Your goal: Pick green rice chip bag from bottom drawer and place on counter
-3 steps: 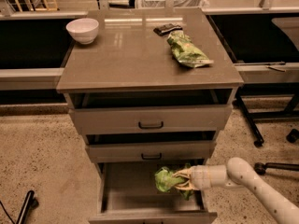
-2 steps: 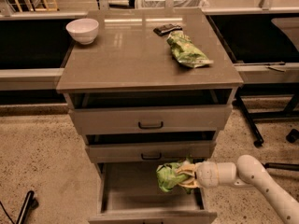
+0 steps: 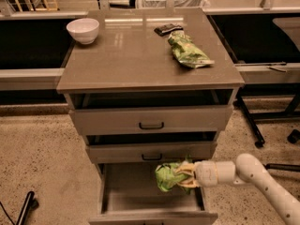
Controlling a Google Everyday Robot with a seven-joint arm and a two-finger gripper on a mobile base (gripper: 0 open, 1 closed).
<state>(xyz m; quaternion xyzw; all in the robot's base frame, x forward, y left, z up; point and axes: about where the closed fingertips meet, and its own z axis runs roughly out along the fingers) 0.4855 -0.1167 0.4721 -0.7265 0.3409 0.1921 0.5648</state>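
No legible text anywhere, none on green rice chip bag (image 3: pixel 164 177) in gripper (image 3: pixel 179 176) over bottom drawer (image 3: pixel 136 192)

Speckled beige floor (image 3: pixel 37 149), grey ledge (image 3: pixel 28 73) at left, black wheeled legs (image 3: pixel 248 123) at right

hand (image 3: pixel 183 176) above bottom drawer (image 3: pixel 126 191); grip on green rice chip bag (image 3: pixel 165 176) seemingly part-hidden by foil | drawer front, arm (image 3: pixel 265 184) cropped

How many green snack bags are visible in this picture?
2. The green rice chip bag is held in the tool, above the open bottom drawer. A flatter green bag lies on the counter. Others may be hidden in the upper drawers.
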